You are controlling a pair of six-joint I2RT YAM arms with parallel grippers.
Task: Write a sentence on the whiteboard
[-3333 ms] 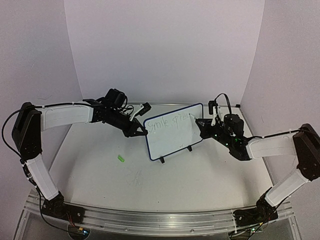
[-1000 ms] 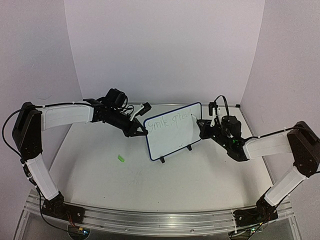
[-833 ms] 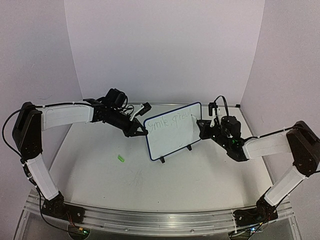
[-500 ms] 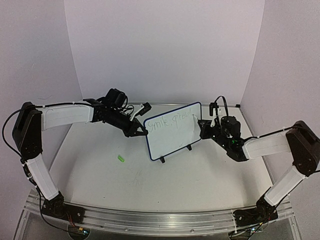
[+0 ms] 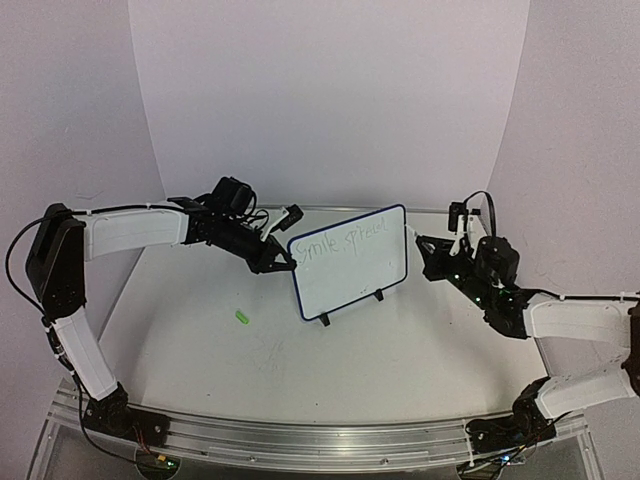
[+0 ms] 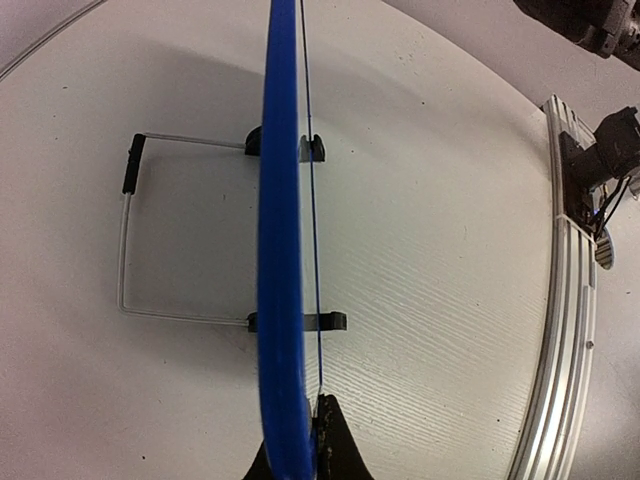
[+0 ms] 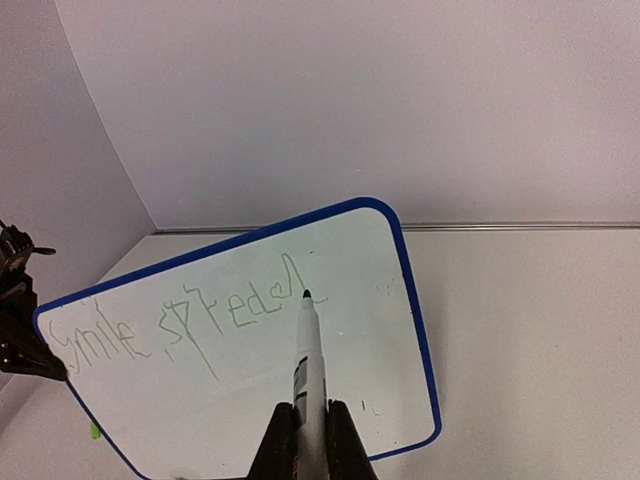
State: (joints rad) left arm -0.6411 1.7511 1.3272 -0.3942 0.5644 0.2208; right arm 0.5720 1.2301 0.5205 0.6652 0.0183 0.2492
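The white surface [image 5: 400,340] is the biggest thing here. Near its middle stands the whiteboard [image 5: 350,280], upright on its 2 black feet [image 5: 378,295] with a long side down. Its long way runs from near-left to far-right. Its writing face looks toward the near edge and the right arm. From the left wrist the whiteboard [image 6: 280,250] shows edge-on as a blue strip, with a thin wire stand [image 6: 125,240] behind it.

The left gripper [image 5: 283,262] is at the whiteboard's left edge, and its jaws are clenched on that edge.

The right gripper [image 5: 425,255] is just past the whiteboard's right edge. Its jaws are grasping a marker [image 7: 306,350]. The marker's long way points straight out from the jaws at the whiteboard [image 7: 370,330], dark tip first. I cannot tell if the tip touches.

The sentence [image 7: 180,320] is thin green writing in 1 line along the top, reading about "Smile spread".

1 tiny green bit [image 5: 241,317] lies on the surface, left of the whiteboard.
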